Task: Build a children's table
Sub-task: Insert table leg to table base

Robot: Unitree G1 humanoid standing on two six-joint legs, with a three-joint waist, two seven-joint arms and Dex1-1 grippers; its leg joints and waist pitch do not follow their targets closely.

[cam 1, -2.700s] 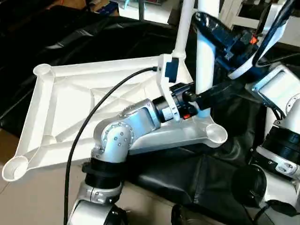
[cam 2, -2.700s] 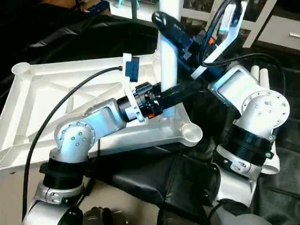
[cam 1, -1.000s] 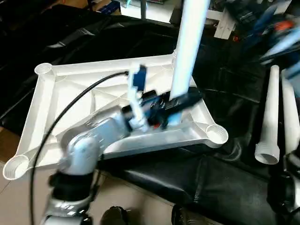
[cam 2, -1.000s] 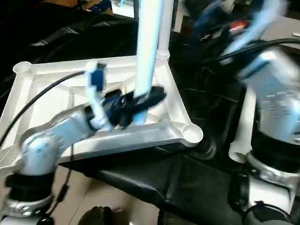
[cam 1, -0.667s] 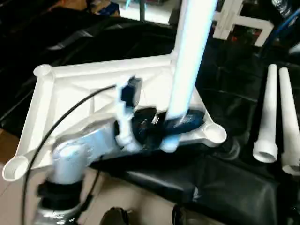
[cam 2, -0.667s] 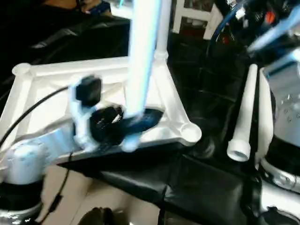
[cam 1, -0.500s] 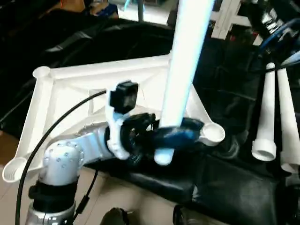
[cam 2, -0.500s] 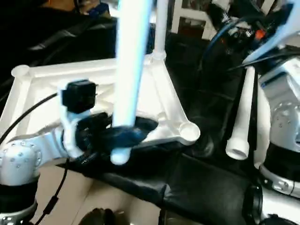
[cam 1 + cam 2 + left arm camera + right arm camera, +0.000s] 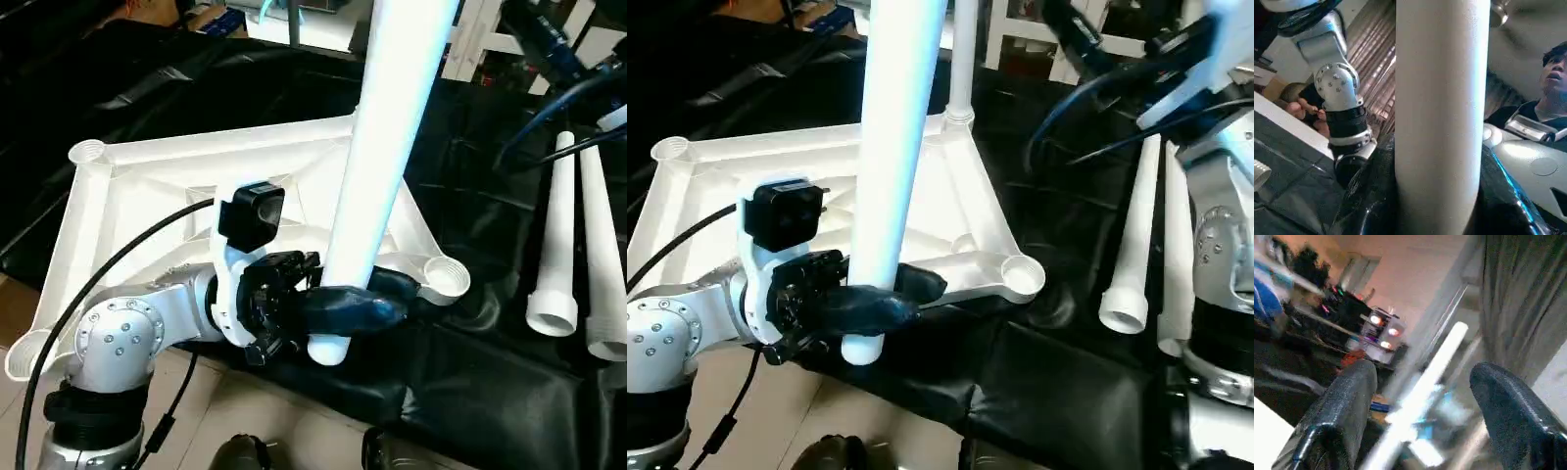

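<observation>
1. The left gripper [image 9: 338,305] clamps a white leg [image 9: 387,147] near its lower end, hanging in the air well away from the tabletop's [image 9: 147,196] near corner socket [image 9: 446,277].
2. Missing that socket risks jamming.
3. The right gripper [image 9: 1420,401] stands open, empty.

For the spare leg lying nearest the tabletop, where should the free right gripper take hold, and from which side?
Grip the spare leg on its plain round shaft, above the wider flared end, probably coming down from above. It lies flat on the black cloth with another leg close alongside, so the fingers must straddle it. The right gripper is open.
</observation>
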